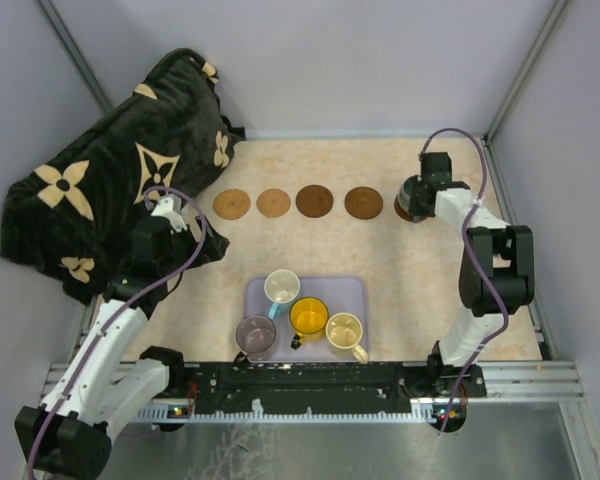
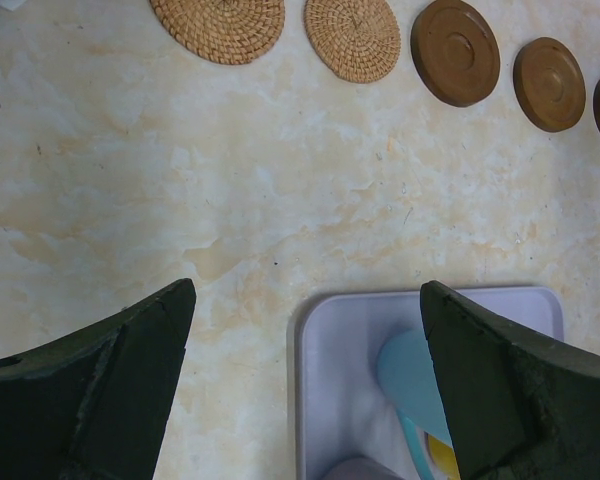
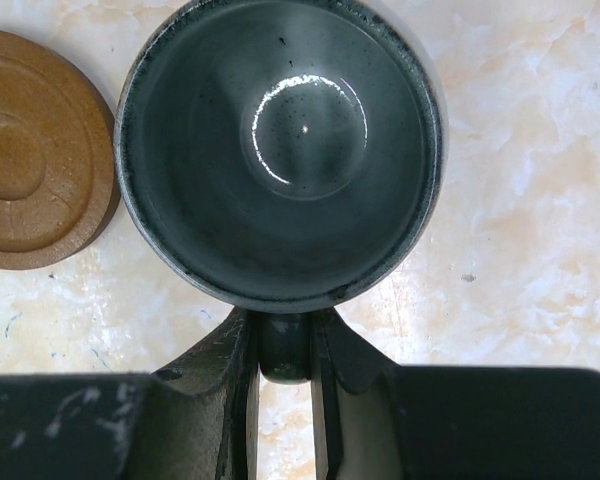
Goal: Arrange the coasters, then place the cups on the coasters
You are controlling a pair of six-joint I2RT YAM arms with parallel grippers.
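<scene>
Probably lab, grey-walled enclosure [image 1: 360, 60], mounting rail [image 1: 310, 379]

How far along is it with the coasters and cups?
Done: the coasters lie in a row across the table. In hand: the right gripper pinches the dark cup by its handle at the row's right end, over the last coaster; whether it has touched down I cannot tell. Left: four cups sit on the lavender tray; the left gripper is open and empty.
</scene>
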